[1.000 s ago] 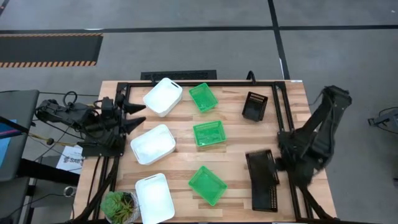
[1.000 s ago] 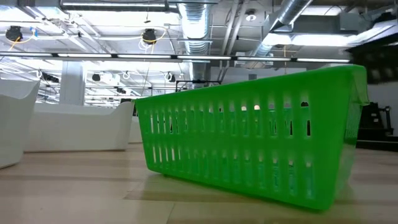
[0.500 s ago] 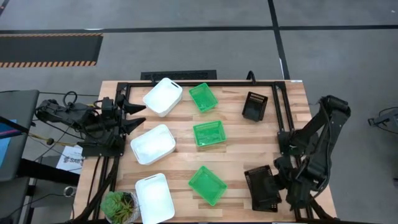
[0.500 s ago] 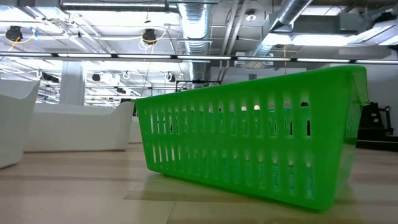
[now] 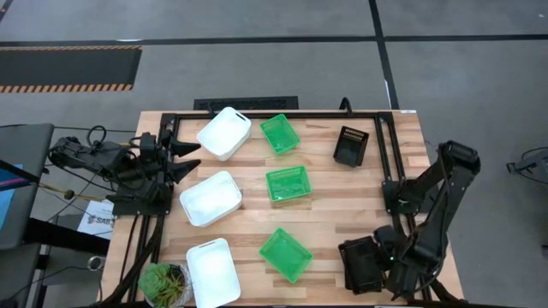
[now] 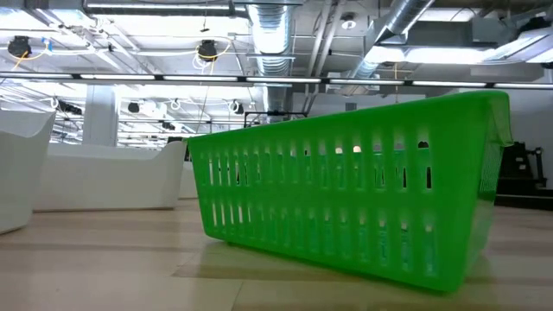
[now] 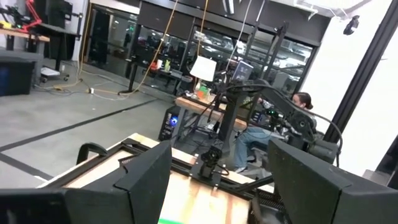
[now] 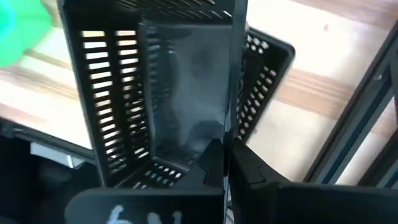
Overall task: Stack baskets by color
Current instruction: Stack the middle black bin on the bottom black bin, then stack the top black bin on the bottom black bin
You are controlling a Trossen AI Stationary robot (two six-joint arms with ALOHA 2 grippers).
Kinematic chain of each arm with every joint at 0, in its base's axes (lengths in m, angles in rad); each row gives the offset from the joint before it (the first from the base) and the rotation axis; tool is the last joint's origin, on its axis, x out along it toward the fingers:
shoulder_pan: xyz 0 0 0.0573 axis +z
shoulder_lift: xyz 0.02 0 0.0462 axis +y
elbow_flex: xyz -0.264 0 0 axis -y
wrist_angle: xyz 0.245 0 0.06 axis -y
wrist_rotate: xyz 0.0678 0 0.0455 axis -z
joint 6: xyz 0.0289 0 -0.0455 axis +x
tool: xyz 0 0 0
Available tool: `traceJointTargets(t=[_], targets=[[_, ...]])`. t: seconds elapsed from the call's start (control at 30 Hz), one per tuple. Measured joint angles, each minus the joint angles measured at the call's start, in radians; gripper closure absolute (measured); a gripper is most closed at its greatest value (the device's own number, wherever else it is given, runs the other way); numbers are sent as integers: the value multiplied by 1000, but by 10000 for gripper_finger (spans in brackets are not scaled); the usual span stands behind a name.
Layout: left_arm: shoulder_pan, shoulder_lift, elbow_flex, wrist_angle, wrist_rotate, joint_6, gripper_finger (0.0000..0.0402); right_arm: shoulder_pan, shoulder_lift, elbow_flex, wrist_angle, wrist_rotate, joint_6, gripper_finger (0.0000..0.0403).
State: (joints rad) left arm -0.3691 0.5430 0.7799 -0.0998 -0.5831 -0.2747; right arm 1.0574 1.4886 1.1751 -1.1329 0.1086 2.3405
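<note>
Three white baskets [image 5: 210, 198] stand in a column on the table's left, and three green baskets [image 5: 287, 183] in a column down the middle. One black basket [image 5: 350, 145] rests on its bottom at the far right. At the near right corner my right gripper [image 5: 383, 255] is shut on a second black basket [image 8: 155, 93], held over a third black basket [image 8: 264, 68] on the table. My left gripper [image 7: 224, 186] waits open at the table's left edge, holding nothing. My right gripper pinches one side wall of the black basket at its top rim [image 8: 235, 118], one finger inside the basket and one outside. The fingers come from above, pointing down. The basket hangs open side up over the other black basket; whether the two touch I cannot tell.
A potted green plant [image 5: 163, 282] sits at the near left corner beside the nearest white basket [image 5: 212, 272]. A black frame rail [image 5: 387, 154] runs along the right side, close to my right arm. The nearest green basket [image 6: 346, 207] fills the low view.
My right gripper has moved toward the table's near edge, carrying the black basket with it. That basket, earlier held in the air just beyond the other black basket, now sits over it at the near right corner.
</note>
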Motion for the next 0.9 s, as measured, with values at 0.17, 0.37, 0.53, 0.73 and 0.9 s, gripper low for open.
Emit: traceJointTargets(t=[0.17, 0.37, 0.53, 0.73, 0.9], targets=[[0, 0, 0, 0, 0, -14, 148, -16, 24, 0, -9, -10, -2, 391], [0, 0, 0, 0, 0, -14, 148, -33, 23, 0, -3, -10, -22, 384], [0, 0, 0, 0, 0, -14, 148, -49, 23, 0, 1, -10, -38, 345], [0, 0, 0, 0, 0, -2, 148, -57, 23, -1, 29, -9, -38, 298], [0, 0, 0, 0, 0, 0, 148, -62, 16, 0, 45, -4, -43, 278]])
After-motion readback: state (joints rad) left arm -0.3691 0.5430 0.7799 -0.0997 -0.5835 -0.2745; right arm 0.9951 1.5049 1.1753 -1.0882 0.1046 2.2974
